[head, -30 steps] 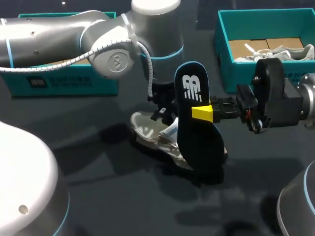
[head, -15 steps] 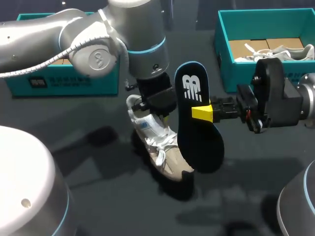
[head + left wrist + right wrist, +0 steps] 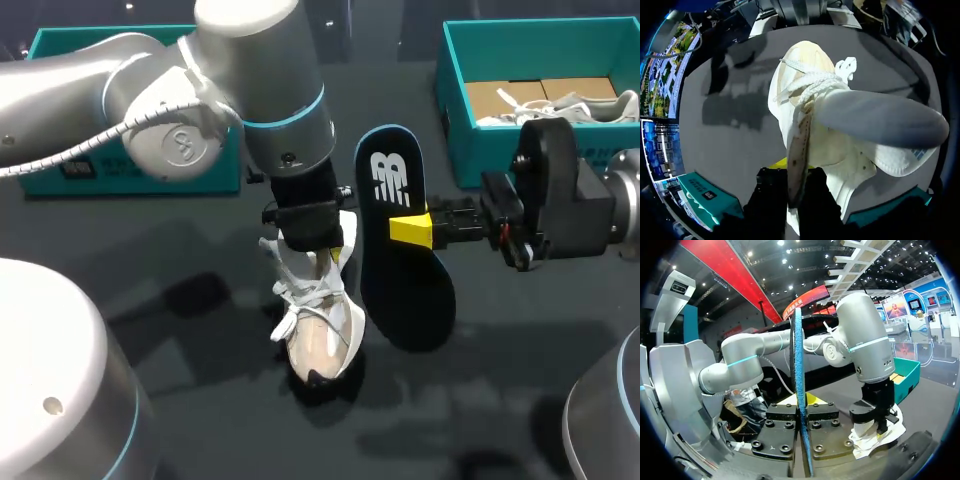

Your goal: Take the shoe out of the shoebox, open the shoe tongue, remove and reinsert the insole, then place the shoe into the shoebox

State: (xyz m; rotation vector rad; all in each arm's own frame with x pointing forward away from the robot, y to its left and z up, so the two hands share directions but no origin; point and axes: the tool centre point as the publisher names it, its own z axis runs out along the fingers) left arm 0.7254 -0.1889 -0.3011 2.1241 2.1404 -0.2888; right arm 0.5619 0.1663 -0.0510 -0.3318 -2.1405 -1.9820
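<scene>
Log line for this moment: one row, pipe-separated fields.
left pincer: shut on shoe, toe pointing down | right pincer: shut on insole, beside shoe | stage: insole out, not yet reinserted

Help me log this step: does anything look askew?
The white lace-up shoe is tipped toe-down in the left hand, which pinches its collar, not flat on its sole. The dark blue insole is out, held on edge by the right hand.
</scene>
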